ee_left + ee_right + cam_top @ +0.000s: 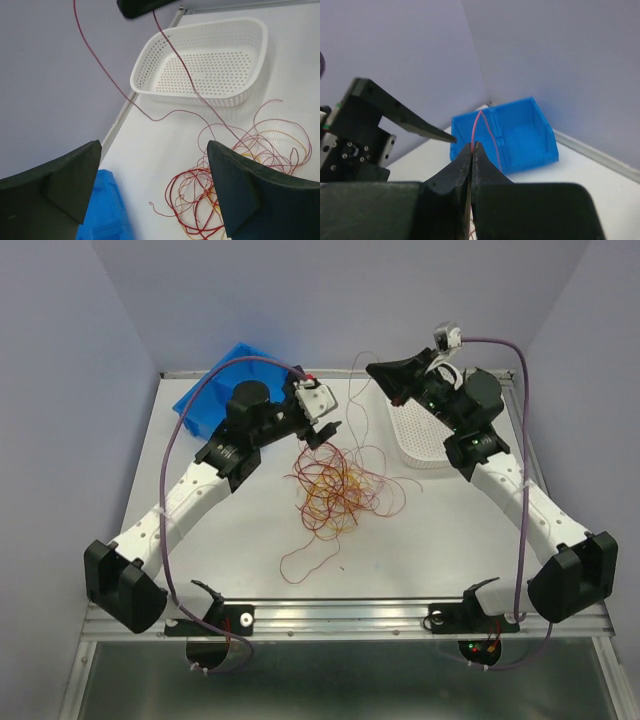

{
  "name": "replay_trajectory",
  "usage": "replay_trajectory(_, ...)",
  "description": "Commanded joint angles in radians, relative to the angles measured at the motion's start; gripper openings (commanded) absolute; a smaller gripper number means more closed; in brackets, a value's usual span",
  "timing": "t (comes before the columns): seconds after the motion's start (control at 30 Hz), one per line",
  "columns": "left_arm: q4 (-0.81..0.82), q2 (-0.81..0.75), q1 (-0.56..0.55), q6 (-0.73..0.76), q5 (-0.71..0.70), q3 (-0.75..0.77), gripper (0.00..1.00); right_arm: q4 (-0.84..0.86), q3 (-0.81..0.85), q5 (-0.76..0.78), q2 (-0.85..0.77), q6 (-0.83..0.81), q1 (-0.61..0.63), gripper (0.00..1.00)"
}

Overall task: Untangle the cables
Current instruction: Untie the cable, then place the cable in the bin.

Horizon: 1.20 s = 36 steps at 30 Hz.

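Observation:
The cables (335, 490) are a loose tangle of thin dark red and yellow-orange strands in the middle of the table. They also show in the left wrist view (235, 165). My left gripper (322, 430) hangs open and empty high above the tangle's far left edge, its fingers (240, 190) wide apart. My right gripper (374, 369) is raised at the back. It is shut on one red strand (484, 124), which loops out past its tips (471, 146). That strand (175, 50) hangs slack down to the tangle.
A white perforated basket (425, 435) stands at the back right, below the right arm, and shows in the left wrist view (200, 65). A blue bin (212, 392) stands at the back left corner, behind the left arm. One loose red strand (305, 562) trails toward the near edge.

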Motion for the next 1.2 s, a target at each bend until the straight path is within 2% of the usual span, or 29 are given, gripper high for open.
replay_trajectory(0.0,0.3,-0.125,0.03,-0.197,-0.018,-0.143,0.99,0.024,0.146,-0.035,-0.026,0.02,0.004,0.0)
replay_trajectory(0.17,0.39,-0.137,0.036,-0.239,0.058,-0.269,0.99,0.018,0.321,-0.05,-0.006,0.032,0.004,0.0)
replay_trajectory(0.4,0.671,-0.123,0.053,-0.331,0.115,-0.38,0.99,0.026,0.439,-0.035,0.016,0.036,0.004,0.0)
replay_trajectory(0.57,0.7,-0.01,0.052,-0.374,0.122,-0.285,0.99,0.028,0.478,-0.03,0.023,0.046,0.004,0.01)
replay_trajectory(0.73,0.762,0.012,0.078,-0.446,0.153,-0.248,0.99,0.028,0.47,-0.044,0.017,0.067,0.004,0.01)
replay_trajectory(0.77,0.763,-0.008,0.084,-0.452,0.141,-0.259,0.99,0.028,0.456,-0.046,0.01,0.067,0.004,0.01)
replay_trajectory(0.93,0.756,-0.125,0.091,-0.475,-0.112,-0.352,0.99,0.028,0.4,-0.058,-0.018,0.058,0.004,0.01)
replay_trajectory(1.0,0.763,-0.155,0.116,-0.475,-0.138,-0.387,0.99,0.028,0.375,-0.056,-0.026,0.058,0.004,0.0)
replay_trajectory(1.1,0.776,-0.197,0.185,-0.516,-0.105,-0.391,0.98,0.026,0.358,-0.062,-0.024,0.069,0.004,0.0)
replay_trajectory(1.17,0.795,-0.194,0.24,-0.564,0.089,-0.374,0.99,0.026,0.354,-0.078,-0.021,0.078,0.004,0.01)
